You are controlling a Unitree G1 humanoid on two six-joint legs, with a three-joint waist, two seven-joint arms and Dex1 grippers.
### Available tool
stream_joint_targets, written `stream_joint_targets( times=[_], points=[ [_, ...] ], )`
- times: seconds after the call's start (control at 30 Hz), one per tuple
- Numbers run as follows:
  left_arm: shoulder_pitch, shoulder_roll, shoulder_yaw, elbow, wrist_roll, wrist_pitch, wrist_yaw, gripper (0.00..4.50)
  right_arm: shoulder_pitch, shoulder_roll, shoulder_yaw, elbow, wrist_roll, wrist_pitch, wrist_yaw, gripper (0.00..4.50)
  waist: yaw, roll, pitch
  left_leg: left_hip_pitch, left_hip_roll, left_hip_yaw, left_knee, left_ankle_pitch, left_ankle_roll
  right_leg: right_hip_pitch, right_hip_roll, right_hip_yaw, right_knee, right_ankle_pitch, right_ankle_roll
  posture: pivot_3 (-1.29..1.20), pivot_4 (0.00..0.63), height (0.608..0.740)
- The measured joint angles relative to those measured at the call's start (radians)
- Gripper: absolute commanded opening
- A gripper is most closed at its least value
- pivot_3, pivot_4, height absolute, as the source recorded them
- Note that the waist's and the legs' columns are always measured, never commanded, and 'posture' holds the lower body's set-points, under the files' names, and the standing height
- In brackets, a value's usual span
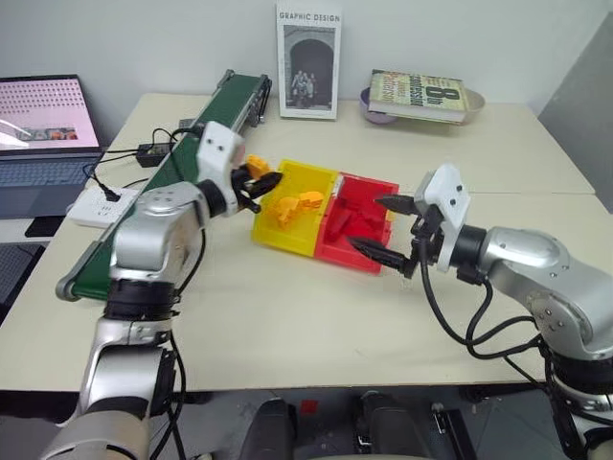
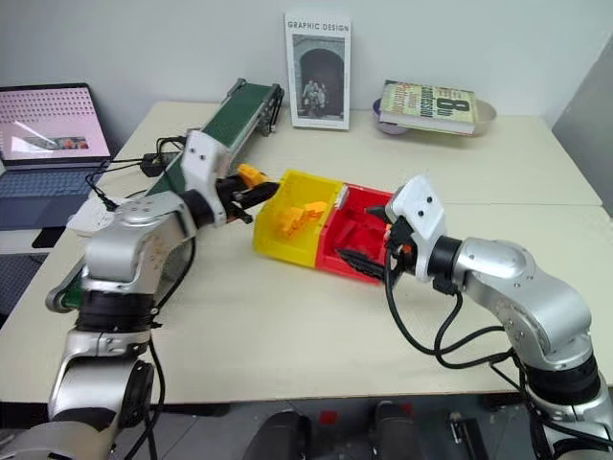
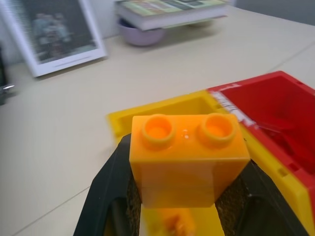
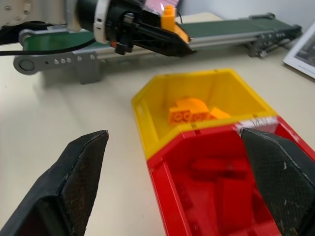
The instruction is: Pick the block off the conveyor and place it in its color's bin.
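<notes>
Pick done | left gripper (image 1: 261,180) clenches small yellow-orange plastic block (image 1: 256,165) beside yellow plastic bin's (image 1: 271,234) conveyor-side rim | right gripper (image 1: 385,230) released | drop left

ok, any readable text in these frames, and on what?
"GRAPHIC DESIGN": top of the upright book against the wall.
Cover of the flat book lying on the bowl: large lettering, too blurred to read.
Laptop screen: too small to read.
</notes>
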Motion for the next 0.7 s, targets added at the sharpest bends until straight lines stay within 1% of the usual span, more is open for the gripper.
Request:
stream_joint_targets(
  times=[0.1,0.17,0.23,0.27,0.37,0.57,0.63,0.7],
  points=[
    [-0.035,-0.03,-0.031,0.112,0.031,-0.067,-0.03,1.52,0.022,0.003,-0.002,-0.052,0.008,0.034,-0.035,4.5,-0.004,0.0,0.0,0.001,0.0,0.0,0.0,0.0,0.0,0.0,0.003,0.0,0.0,0.0,0.0,0.0,0.15,0.74],
    [-0.05,-0.045,-0.052,0.193,0.055,-0.119,-0.048,2.22,0.031,0.008,-0.008,-0.077,0.013,0.051,-0.057,4.5,-0.004,0.0,0.0,0.001,0.001,-0.001,0.0,0.0,0.0,0.0,0.005,-0.001,0.0,-0.001,-0.001,0.0,0.15,0.74],
    [-0.072,-0.063,-0.056,0.28,0.07,-0.168,-0.076,2.47,0.037,0.022,-0.016,-0.102,0.024,0.073,-0.089,4.5,-0.002,0.0,0.0,0.0,0.001,-0.001,0.0,0.0,0.0,-0.001,0.005,-0.001,0.001,-0.001,-0.001,0.0,0.15,0.74],
    [-0.078,-0.07,-0.057,0.314,0.072,-0.19,-0.096,2.74,0.039,0.024,-0.023,-0.117,0.036,0.085,-0.103,4.5,-0.002,0.0,0.0,0.0,0.001,-0.001,0.0,0.0,0.0,0.0,0.005,0.0,0.0,-0.001,-0.001,0.0,0.15,0.74],
    [-0.11,-0.076,-0.057,0.367,0.082,-0.226,-0.122,3.28,0.039,0.029,-0.044,-0.128,0.042,0.108,-0.131,4.5,-0.001,0.0,0.0,0.0,0.001,-0.001,0.001,0.0,0.0,0.0,0.004,0.0,0.0,-0.001,-0.001,0.0,0.15,0.74],
    [-0.148,-0.071,-0.043,0.386,0.083,-0.253,-0.164,4.48,0.034,0.032,-0.05,-0.125,0.056,0.122,-0.142,4.5,-0.001,0.0,0.0,0.0,0.001,0.0,0.0,0.0,0.0,0.0,0.002,0.001,-0.001,-0.001,-0.001,0.0,0.15,0.74],
    [-0.144,-0.04,-0.041,0.371,0.082,-0.237,-0.188,4.48,0.02,0.021,-0.051,-0.113,0.056,0.116,-0.131,4.5,-0.003,0.0,0.0,-0.001,0.001,0.0,0.0,0.0,0.0,-0.001,0.002,0.0,0.0,-0.001,-0.001,0.0,0.15,0.74],
    [-0.117,0.035,-0.037,0.304,0.082,-0.205,-0.222,4.48,-0.009,-0.008,-0.053,-0.065,0.056,0.097,-0.091,4.5,-0.013,0.0,0.0,-0.001,0.001,0.0,0.0,0.0,0.0,-0.001,0.002,0.001,0.0,-0.001,-0.001,0.0,0.15,0.74]
  ],
)
